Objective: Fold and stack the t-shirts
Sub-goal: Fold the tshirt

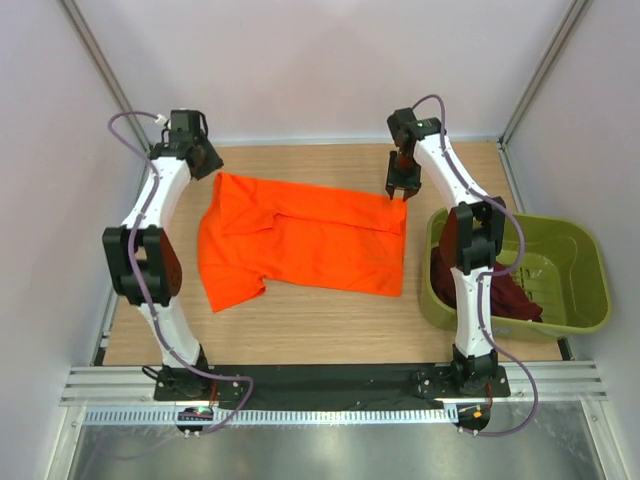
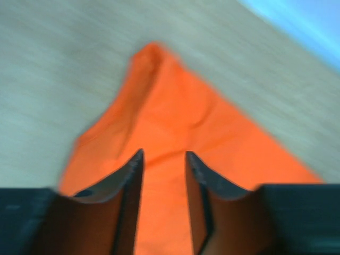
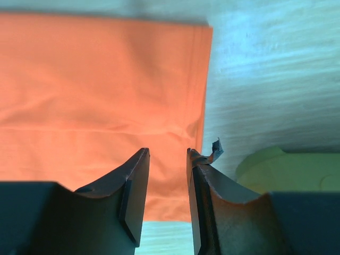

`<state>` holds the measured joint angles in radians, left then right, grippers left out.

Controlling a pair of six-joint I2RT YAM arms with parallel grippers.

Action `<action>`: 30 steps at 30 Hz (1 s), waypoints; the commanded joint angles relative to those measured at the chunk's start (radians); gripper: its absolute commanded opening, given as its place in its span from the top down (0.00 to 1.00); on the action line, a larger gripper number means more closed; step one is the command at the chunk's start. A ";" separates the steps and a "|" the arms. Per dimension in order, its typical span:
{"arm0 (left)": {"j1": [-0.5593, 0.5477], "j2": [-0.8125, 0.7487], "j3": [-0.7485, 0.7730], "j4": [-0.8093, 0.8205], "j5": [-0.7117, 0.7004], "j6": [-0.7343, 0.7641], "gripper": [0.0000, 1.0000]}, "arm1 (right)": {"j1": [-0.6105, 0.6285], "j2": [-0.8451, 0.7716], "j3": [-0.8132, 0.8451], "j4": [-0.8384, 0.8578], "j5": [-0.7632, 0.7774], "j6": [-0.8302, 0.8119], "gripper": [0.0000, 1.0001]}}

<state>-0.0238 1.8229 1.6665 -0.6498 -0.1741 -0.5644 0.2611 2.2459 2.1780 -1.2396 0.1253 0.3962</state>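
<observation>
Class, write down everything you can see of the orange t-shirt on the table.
The orange t-shirt is plain, soft cloth, short-sleeved, lying mostly flat and sideways on the wooden table, one sleeve sticking out at the near left. Light creases run along it. Its right edge lies close to the green tub without touching it. The left gripper and right gripper hang open at its far corners; neither grips it.

**Top view:** fixed, high at the near side, looking down on the whole table [image 1: 330, 330].
**Left wrist view:** close and blurred, looking past the left end effector [image 2: 163, 154] at a corner of the shirt [image 2: 175, 117].
**Right wrist view:** close, looking past the right end effector [image 3: 167, 151] at the shirt's edge beside the tub [image 3: 287, 170].
All three views share the shirt.
</observation>
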 commanded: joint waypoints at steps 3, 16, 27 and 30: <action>0.001 0.240 0.122 0.165 0.291 -0.061 0.67 | 0.006 0.067 0.118 0.032 0.008 0.047 0.59; 0.064 0.414 0.191 0.029 0.213 -0.098 0.63 | 0.006 0.147 0.071 0.143 0.020 0.128 0.75; 0.120 0.411 0.156 -0.010 0.180 -0.054 0.57 | 0.036 0.297 0.184 0.157 0.060 0.156 0.71; 0.139 0.394 0.151 -0.013 0.208 -0.051 0.57 | 0.058 0.316 0.193 0.169 0.114 0.145 0.69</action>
<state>0.0879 2.2753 1.8332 -0.6228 0.0383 -0.6430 0.2924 2.5298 2.3371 -1.0893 0.1741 0.5323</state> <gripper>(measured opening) 0.428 0.304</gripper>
